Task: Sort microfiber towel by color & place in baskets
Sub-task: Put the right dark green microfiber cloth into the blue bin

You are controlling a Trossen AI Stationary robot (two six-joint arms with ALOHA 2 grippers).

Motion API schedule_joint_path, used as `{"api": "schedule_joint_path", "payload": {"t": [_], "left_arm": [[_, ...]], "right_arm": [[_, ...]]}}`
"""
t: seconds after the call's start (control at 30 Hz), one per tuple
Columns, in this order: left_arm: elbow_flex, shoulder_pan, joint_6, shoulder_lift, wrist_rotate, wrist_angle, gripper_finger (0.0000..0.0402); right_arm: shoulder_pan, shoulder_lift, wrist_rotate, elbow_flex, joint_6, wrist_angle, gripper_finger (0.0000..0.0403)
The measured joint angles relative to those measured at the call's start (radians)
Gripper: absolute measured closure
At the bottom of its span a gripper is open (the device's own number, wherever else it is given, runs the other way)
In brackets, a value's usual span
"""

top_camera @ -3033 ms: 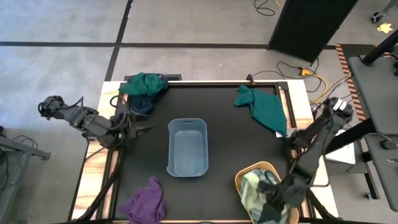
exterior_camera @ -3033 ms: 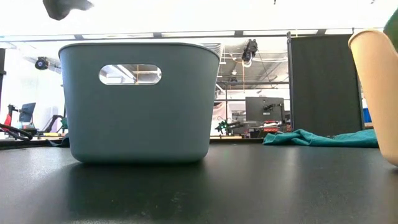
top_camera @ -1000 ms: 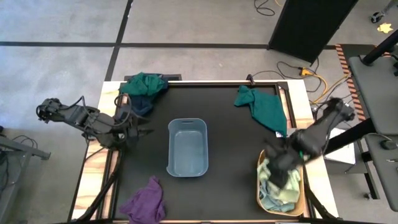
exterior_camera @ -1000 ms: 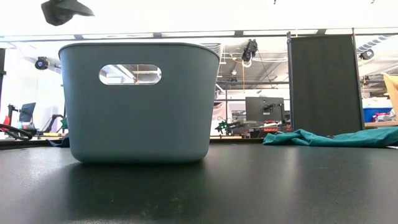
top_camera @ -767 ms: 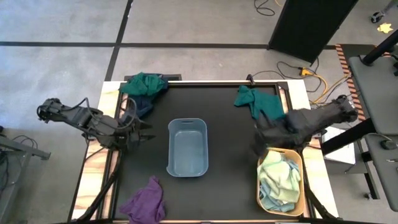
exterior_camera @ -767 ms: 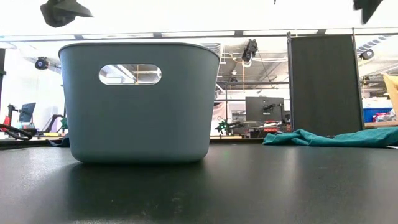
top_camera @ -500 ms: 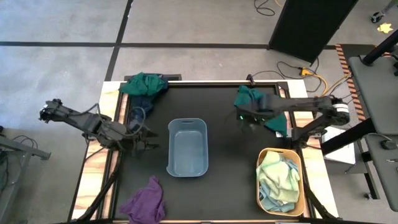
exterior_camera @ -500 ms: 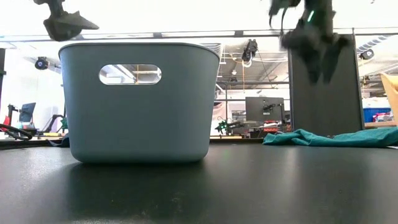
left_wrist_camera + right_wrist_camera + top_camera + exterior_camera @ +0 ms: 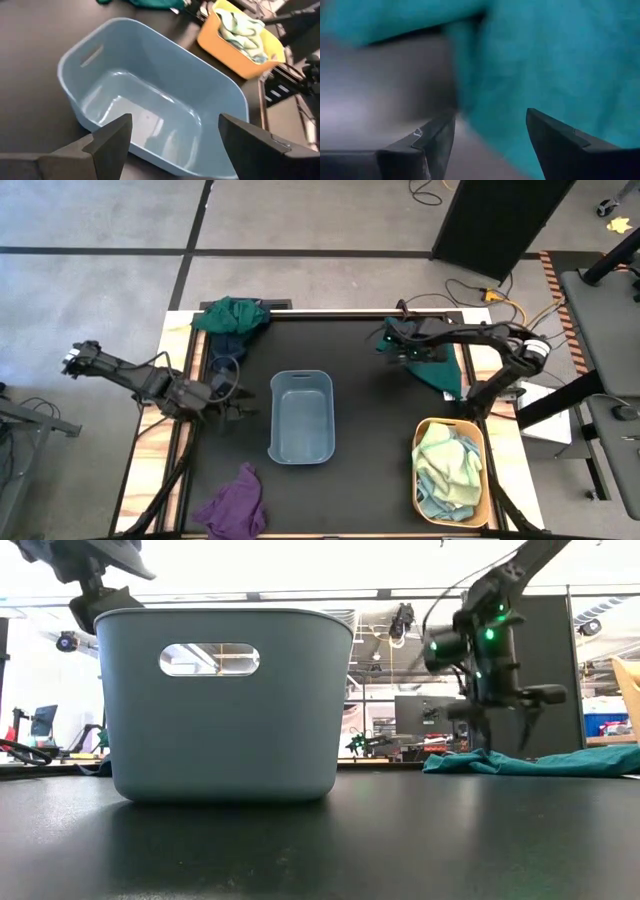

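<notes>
A dark green towel [image 9: 432, 358] lies spread at the far right of the table. My right gripper [image 9: 397, 345] hangs open over its left end, fingers pointing down [image 9: 503, 740], and the cloth fills the right wrist view [image 9: 545, 60]. The grey-blue basket [image 9: 300, 416] stands mid-table with nothing in it [image 9: 150, 100]. My left gripper [image 9: 238, 408] hovers open just left of it [image 9: 175, 120]. The yellow-orange basket [image 9: 482, 480] at the near right holds pale towels [image 9: 448, 470]. A dark green and navy pile [image 9: 232, 322] sits at the far left. A purple towel [image 9: 234, 504] lies near left.
The black mat [image 9: 370, 430] is bare between the two baskets and ahead of the grey-blue one. The table's wooden rim [image 9: 172, 380] and frame rails run along both sides. Cables [image 9: 480, 292] lie on the floor beyond the far edge.
My right gripper has left the yellow-orange basket, swung toward the far edge and come down over the dark green towel's left end. The pale towels lie in that basket. My left gripper has crept a little toward the grey-blue basket and sunk slightly.
</notes>
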Motion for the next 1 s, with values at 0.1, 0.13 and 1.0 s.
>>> {"api": "schedule_joint_path", "payload": {"t": [0.1,0.13,1.0], "left_arm": [[0.000,0.018,0.001,0.000,-0.017,0.000,0.0120],[0.002,0.027,0.006,-0.001,-0.018,0.000,0.0120],[0.172,0.578,0.334,0.025,0.227,-0.001,0.0120]], "right_arm": [[-0.034,0.029,0.040,-0.038,0.050,0.017,0.0179],[-0.039,0.039,0.039,-0.052,0.068,0.032,0.0187],[0.136,0.191,-0.207,0.359,-0.355,0.819,0.0394]]}}
